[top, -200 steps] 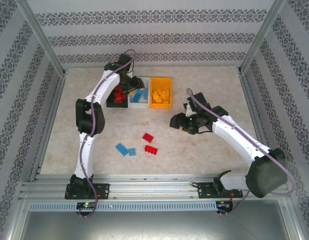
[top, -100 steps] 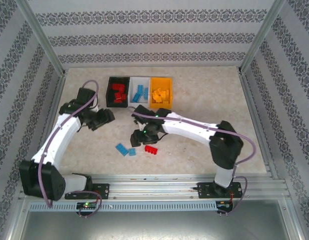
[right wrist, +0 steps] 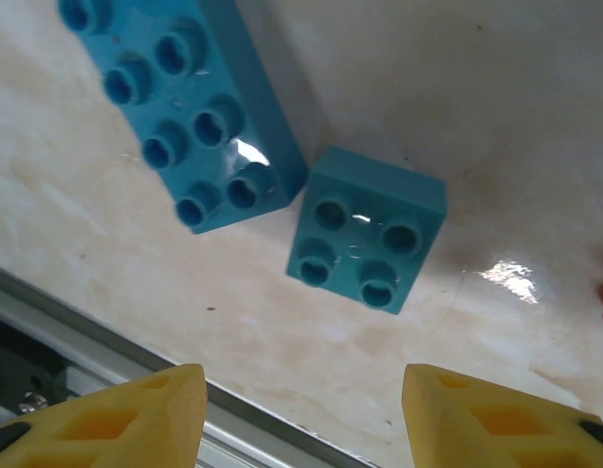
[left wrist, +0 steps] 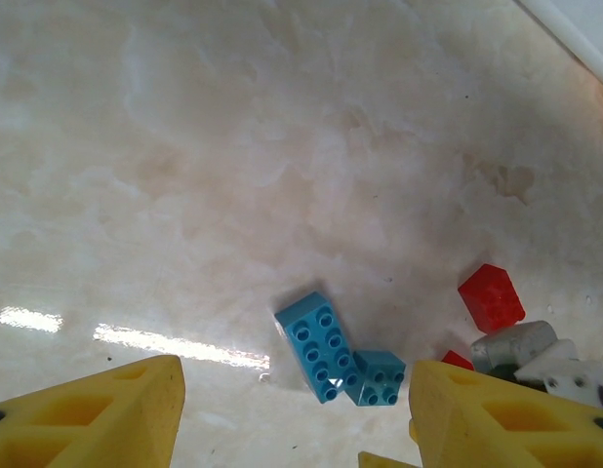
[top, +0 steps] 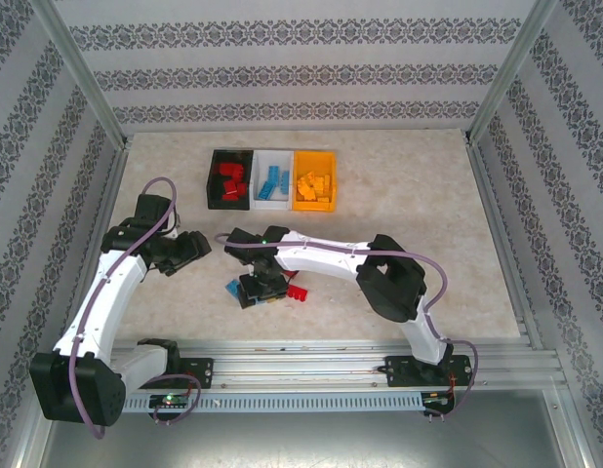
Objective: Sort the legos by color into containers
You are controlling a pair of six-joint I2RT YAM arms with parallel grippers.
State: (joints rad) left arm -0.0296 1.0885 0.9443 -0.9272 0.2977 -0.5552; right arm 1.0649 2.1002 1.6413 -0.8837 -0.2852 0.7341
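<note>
The last blue legos lie loose on the table (top: 409, 195), close to its front rail (right wrist: 87, 331): a long blue brick (right wrist: 175, 107) and a small square blue brick (right wrist: 368, 229), its corner right against the long one's side. My right claw (right wrist: 301, 419) hangs directly over them, released, its yellow fingers (right wrist: 116, 419) wide apart with nothing between them. From above, my own wrist hides most of the pair. A red brick (top: 298, 292) lies just to their right, half under my right arm. A second red brick (left wrist: 491, 297) sits a little farther back.

My left claw (top: 189, 249) hovers well off to the left, also released and empty.

At the far side three bins stand in a row, wall to wall: the black bin (top: 213, 180) with red bricks, the white bin (top: 270, 205) with blue, and the orange bin (top: 314, 206) with orange-yellow.
</note>
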